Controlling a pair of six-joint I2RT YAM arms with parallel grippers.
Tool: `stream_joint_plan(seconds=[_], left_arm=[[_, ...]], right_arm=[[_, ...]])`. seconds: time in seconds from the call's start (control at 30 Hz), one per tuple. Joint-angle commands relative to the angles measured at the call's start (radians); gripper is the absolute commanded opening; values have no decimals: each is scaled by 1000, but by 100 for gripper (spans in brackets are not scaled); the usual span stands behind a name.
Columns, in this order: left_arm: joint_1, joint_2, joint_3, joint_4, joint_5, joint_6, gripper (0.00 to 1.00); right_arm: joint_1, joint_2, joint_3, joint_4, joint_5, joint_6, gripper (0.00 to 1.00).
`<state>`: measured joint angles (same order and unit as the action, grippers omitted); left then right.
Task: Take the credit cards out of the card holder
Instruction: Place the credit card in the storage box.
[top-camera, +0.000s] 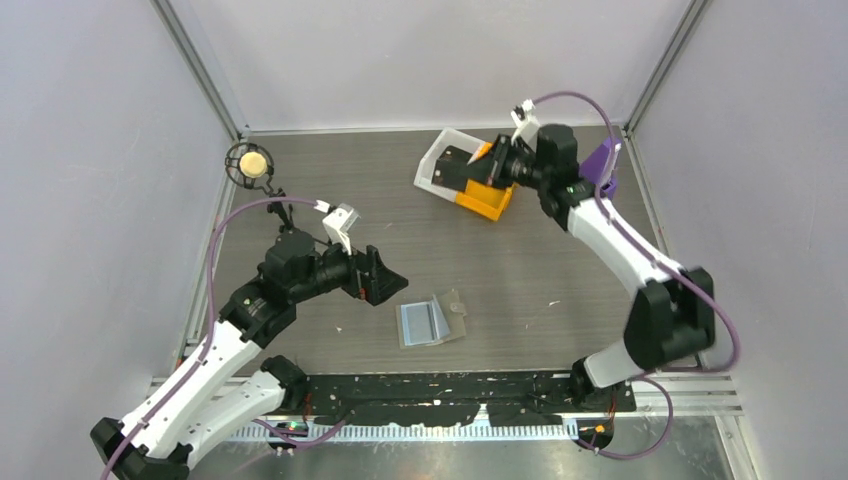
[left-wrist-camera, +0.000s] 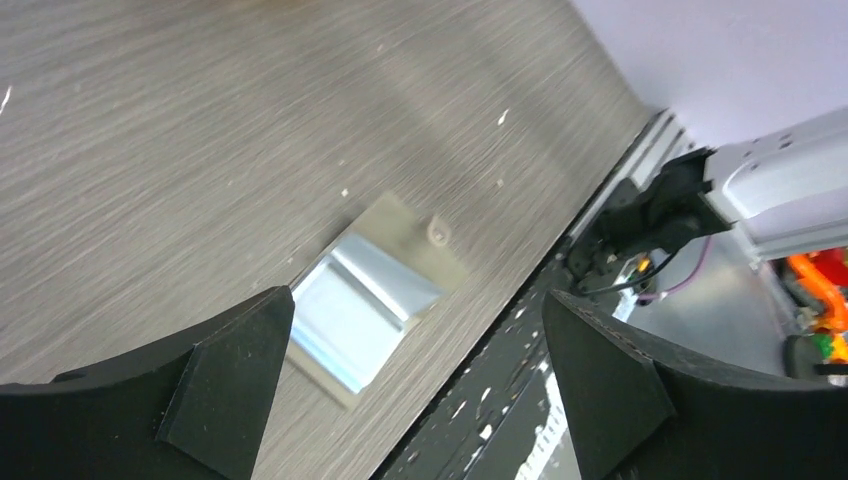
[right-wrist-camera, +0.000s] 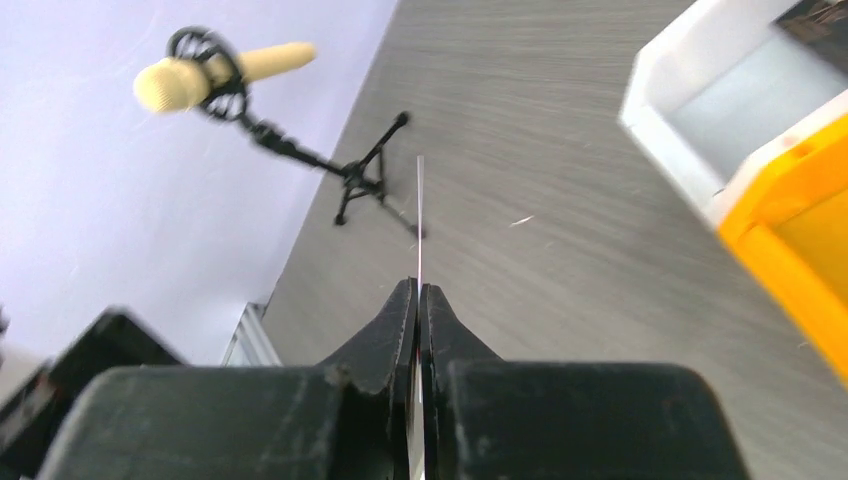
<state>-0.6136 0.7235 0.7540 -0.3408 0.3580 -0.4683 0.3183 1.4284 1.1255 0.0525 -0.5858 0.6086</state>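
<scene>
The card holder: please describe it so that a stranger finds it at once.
On the dark wood-grain table, look at the middle of the near edge, right of the left end effector. The card holder lies there open and flat; unlike the white bin and orange bin at the far side, it is thin with a light blue inside.

- Dark grey wood-grain surface (top-camera: 560, 250): flat, matt, a few small white flecks scattered near its middle.
- White rectangular plastic bin (top-camera: 428, 172): open top, standing on the surface at its far side, turned at an angle.
- Orange rectangular plastic bin (top-camera: 486, 204): touching the white bin's right side, set at the same angle.
- Cream foam-headed microphone (top-camera: 251, 163) in a black ring mount on a small black tripod (top-camera: 284, 206): well to the left of the white bin, by the left wall.
- Purple plastic piece (top-camera: 601, 163): right of the white bin, beyond the orange one; shape unclear.
</scene>
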Motion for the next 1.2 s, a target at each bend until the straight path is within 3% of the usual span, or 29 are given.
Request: stream_joint_plan(seconds=[0.0,0.23,0.57,0.77,1.17], left_arm=[[2,29,32,-136,-32,81,100],[2,54,-2,-113,0,61,100],[2,70,-4,-114,-4,63,100],[2,79,-3,-118,-11,66,100],[2,76,10,-124,-1,71,100]], right_arm=[[-43,230,288,-174,89,-53,5],[-78,568,556,-204,120,-10,5],[-93,824,782,-136,148,113,5],[-104,918,914,-168,160,141,5],[-107,1001,1021,-236,243,147,5]])
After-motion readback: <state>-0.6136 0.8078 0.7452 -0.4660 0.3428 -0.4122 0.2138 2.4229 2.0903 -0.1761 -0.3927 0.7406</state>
